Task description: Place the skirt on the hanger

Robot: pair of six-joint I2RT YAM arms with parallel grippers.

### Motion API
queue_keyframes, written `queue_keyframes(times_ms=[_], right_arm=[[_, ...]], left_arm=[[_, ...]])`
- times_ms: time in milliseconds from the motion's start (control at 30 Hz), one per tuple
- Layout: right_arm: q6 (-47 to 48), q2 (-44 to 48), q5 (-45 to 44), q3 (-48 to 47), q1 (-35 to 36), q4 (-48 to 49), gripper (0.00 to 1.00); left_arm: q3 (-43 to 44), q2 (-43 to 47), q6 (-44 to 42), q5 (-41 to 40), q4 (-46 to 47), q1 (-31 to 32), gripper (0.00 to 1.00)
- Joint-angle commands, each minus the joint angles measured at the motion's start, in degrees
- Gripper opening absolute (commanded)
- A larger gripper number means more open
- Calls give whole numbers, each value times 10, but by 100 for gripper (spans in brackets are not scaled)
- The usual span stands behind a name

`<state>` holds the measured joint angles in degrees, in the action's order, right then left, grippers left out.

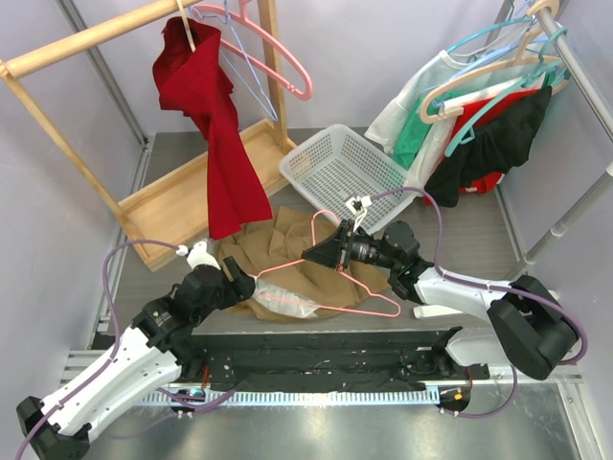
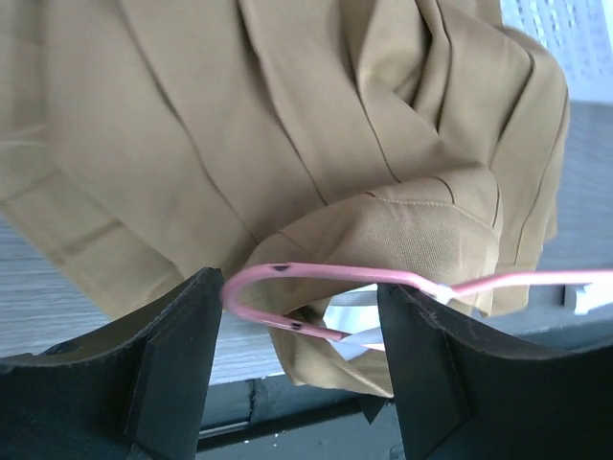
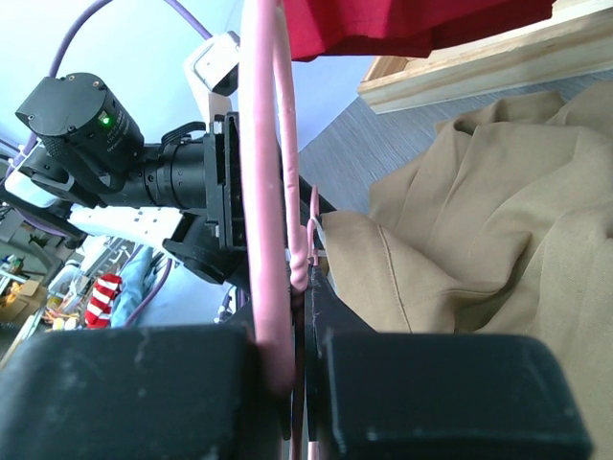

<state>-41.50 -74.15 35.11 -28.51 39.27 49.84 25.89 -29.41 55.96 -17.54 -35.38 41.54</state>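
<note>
The tan skirt (image 1: 287, 251) lies crumpled on the table between the arms. A pink wire hanger (image 1: 330, 309) rests over it, with the skirt's waistband bunched at its left end. My right gripper (image 1: 321, 255) is shut on the hanger near its hook, and in the right wrist view the pink wire (image 3: 263, 192) runs up between the shut jaws (image 3: 305, 326) beside the skirt (image 3: 479, 240). My left gripper (image 1: 245, 284) is open. In the left wrist view its jaws (image 2: 297, 307) stand either side of the hanger's bent end (image 2: 287, 271), over the skirt's folded edge (image 2: 412, 230).
A white mesh basket (image 1: 345, 172) stands behind the skirt. A wooden rack (image 1: 192, 201) at the back left carries a red garment (image 1: 225, 144) and pink hangers (image 1: 278, 57). More clothes (image 1: 479, 125) hang on a metal rail at the right.
</note>
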Motion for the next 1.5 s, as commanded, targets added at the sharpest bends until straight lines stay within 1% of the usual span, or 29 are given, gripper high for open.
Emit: queue_keyframes(times_ms=[0,133,167,200,267,367,400,467,500,533,600,667,700,800,867,933,967,1000,1067,1100,1133,1167,1200,1233,1267,1333,1367,1433,1467], right_arm=[[-10,-13,15,-26,4,50,1],[-10,-28,18,-35,7,53,1],[-10,-27,18,-36,8,53,1],[-10,-25,16,-36,8,53,1],[-5,-17,14,-38,7,41,1],[4,-7,7,-41,7,26,1],[7,-7,4,-43,7,20,1],[12,-11,2,-50,7,17,1],[13,-12,-1,-51,7,17,1],[13,-13,-4,-56,8,17,1],[15,-20,-5,-61,7,23,1],[15,-28,6,-73,8,25,1],[17,-38,12,-79,7,24,1],[12,-60,59,-107,-1,25,1],[-7,-78,101,-124,-9,45,1],[-54,-107,130,-143,-26,95,1],[-77,-120,159,-148,-32,121,1],[-129,-129,171,-153,-37,178,1],[-176,-161,193,-168,-45,235,1],[-219,-171,209,-173,-46,282,1],[-239,-180,216,-180,-47,304,1],[-259,-193,218,-182,-47,324,1],[-277,-198,224,-182,-47,365,1],[-304,-204,226,-184,-47,380,1],[-310,-209,229,-185,-46,387,1],[-308,-208,233,-184,-47,389,1],[-303,-203,233,-182,-46,386,1],[-280,-196,236,-182,-46,356,1],[-270,-193,237,-182,-47,329,1]], left_arm=[[-1,-7,-30,51,60,-2,69],[20,-31,-45,47,48,-2,68],[27,-39,-45,39,36,-2,69],[37,-43,-47,30,3,-2,69],[71,-50,-52,-5,-37,-1,72],[124,-60,-73,-45,-107,-2,80],[136,-64,-88,-49,-130,-2,85],[174,-72,-105,-30,-146,-2,89],[187,-85,-113,-17,-153,-2,99],[208,-94,-124,-1,-170,-2,100],[228,-112,-136,51,-180,-2,100],[252,-133,-168,96,-175,-2,100],[259,-138,-182,107,-168,-2,100],[279,-149,-238,155,-119,-2,100],[285,-164,-274,167,-85,-4,100],[292,-182,-297,189,-66,-17,100],[295,-208,-307,199,-59,-25,100],[304,-221,-324,210,-52,-41,100],[316,-257,-337,238,-52,-58,100],[321,-264,-354,248,-48,-73,100],[329,-270,-359,281,-43,-82,100],[328,-275,-366,301,-35,-91,100],[329,-279,-372,317,-27,-106,100],[329,-282,-383,338,-18,-113,100],[330,-284,-388,371,-13,-119,97],[335,-292,-401,398,-13,-135,93],[336,-295,-404,425,-12,-141,87],[335,-304,-407,454,-2,-158,79],[336,-307,-407,491,0,-162,71]])
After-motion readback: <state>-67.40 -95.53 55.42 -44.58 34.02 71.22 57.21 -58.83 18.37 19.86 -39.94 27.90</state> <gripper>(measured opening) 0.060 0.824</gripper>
